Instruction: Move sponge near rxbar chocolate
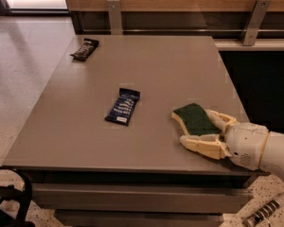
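The sponge [194,117], green scrub top up over yellow foam, lies on the grey table [151,70] near its front right corner. My gripper [198,126] reaches in from the right, closing, with one cream finger [203,145] just in front of the sponge and the other [222,119] at its far right side. The sponge's right end sits between the fingers and rests on the table. The rxbar chocolate [85,49], a small bar in a black wrapper, lies at the table's far left corner, far from the sponge.
A dark blue-wrapped bar with white print [123,106] lies mid-table between the sponge and the black bar. A wooden wall with metal brackets [114,16] runs behind the table. Black equipment [9,200] sits on the floor at the lower left.
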You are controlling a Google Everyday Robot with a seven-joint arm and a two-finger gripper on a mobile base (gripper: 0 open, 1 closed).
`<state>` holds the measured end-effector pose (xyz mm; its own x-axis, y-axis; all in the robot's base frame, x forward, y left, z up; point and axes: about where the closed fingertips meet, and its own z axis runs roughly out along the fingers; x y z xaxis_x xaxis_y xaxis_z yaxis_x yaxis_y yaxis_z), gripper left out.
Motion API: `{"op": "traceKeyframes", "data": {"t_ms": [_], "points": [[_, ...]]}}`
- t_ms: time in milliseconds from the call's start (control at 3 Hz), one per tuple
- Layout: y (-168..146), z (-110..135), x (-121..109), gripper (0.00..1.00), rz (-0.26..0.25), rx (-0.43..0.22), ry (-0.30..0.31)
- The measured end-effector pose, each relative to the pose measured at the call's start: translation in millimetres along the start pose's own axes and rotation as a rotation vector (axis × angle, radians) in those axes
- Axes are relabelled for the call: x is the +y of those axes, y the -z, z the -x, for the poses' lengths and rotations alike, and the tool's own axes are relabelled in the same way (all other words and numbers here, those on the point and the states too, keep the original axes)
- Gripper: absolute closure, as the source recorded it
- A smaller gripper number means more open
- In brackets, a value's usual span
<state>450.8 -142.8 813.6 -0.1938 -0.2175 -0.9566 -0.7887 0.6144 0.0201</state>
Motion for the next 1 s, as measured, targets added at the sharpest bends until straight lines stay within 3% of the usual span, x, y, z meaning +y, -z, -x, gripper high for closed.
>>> {"op": "traceKeyframes", "data": {"t_ms": [667, 1000], "points": [[-2.5, 2.4, 2.5, 0.87, 0.006, 0.000, 0.005], [-3.4, 4.6, 3.1, 1.00, 0.008, 0.003, 0.010]]}}
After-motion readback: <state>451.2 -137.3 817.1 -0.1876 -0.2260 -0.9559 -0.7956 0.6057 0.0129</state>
